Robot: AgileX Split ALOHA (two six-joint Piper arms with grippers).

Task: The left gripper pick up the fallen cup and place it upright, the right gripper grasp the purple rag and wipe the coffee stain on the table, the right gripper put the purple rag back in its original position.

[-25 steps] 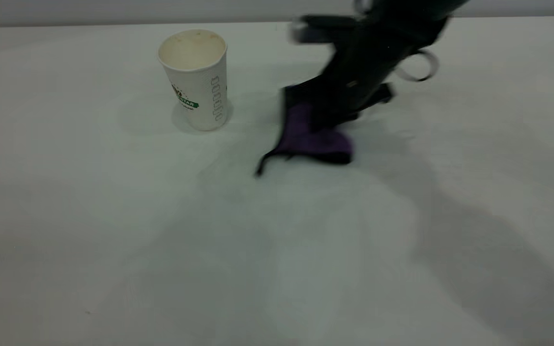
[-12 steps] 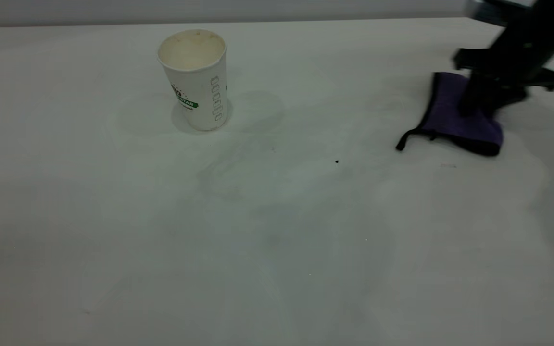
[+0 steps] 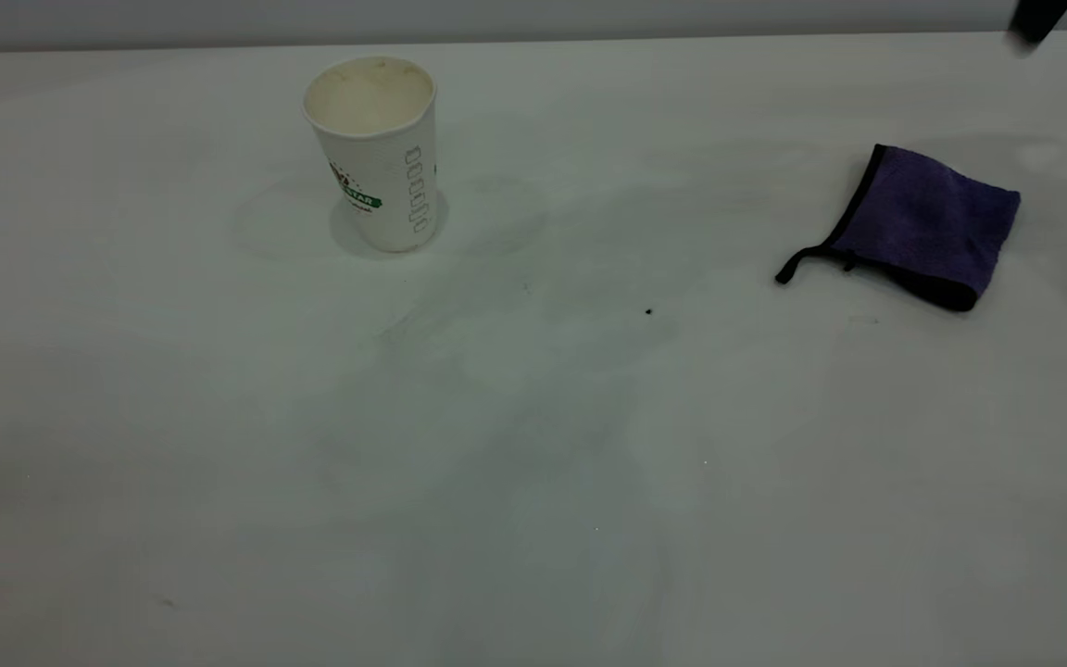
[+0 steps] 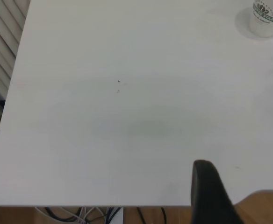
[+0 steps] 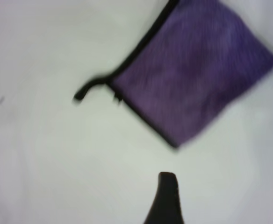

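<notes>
The wide, smooth white worktop point(image 3: 533, 482) is the biggest thing here. A second ago my right end effector was pushing the rag over the middle of it. Half a second ago it was setting the rag down near the right edge. Now the rag lies there alone, and only a dark bit of my right arm shows at the far right corner. I see no brown coffee spot any more, only a tiny black speck point(image 3: 648, 311) in the middle and some faint grey smears. So I think the wiping is done and the rag is back home. The whole job looks finished.

The white paper cup with the green round logo point(image 3: 376, 153) stands upright near the far edge, left of the middle. Its cream inside looks empty.

The small folded purple terry rag with black edging point(image 3: 922, 225) lies flat near the right edge, well apart from the cup. Its thin black strap points toward the middle.

My right end effector point(image 5: 167, 198) hangs above the rag and holds nothing. Only one finger shows, but the gripper is wide open. My left end effector point(image 4: 211, 193) waits over the near left corner, and it is mostly open.
</notes>
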